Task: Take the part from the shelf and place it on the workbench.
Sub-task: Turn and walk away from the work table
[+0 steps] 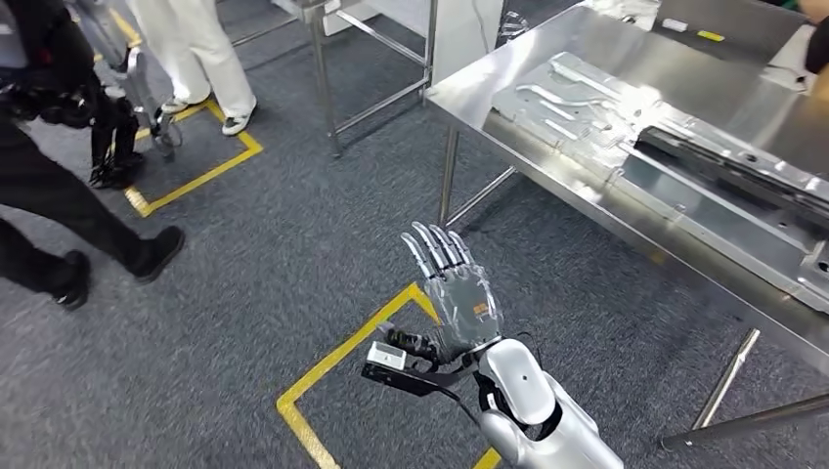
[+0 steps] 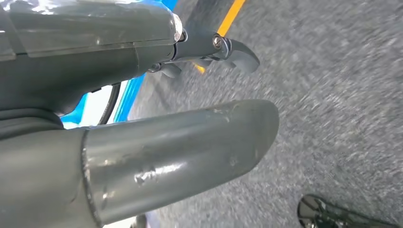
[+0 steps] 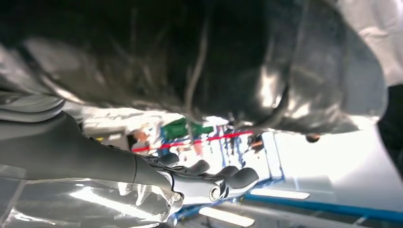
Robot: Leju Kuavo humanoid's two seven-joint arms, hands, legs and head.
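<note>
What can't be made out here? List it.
Silver steel workbench: head view, cut off by the right edge.
Dark glossy mass: right wrist view, too blurred to identify.
Dark fingers of the left hand: left wrist view, mostly hidden by its grey cover.

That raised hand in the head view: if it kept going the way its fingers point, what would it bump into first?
Probably nothing soon: the left hand points up and forward over bare carpet. The workbench lies off to its right, though depth is hard to judge.
</note>
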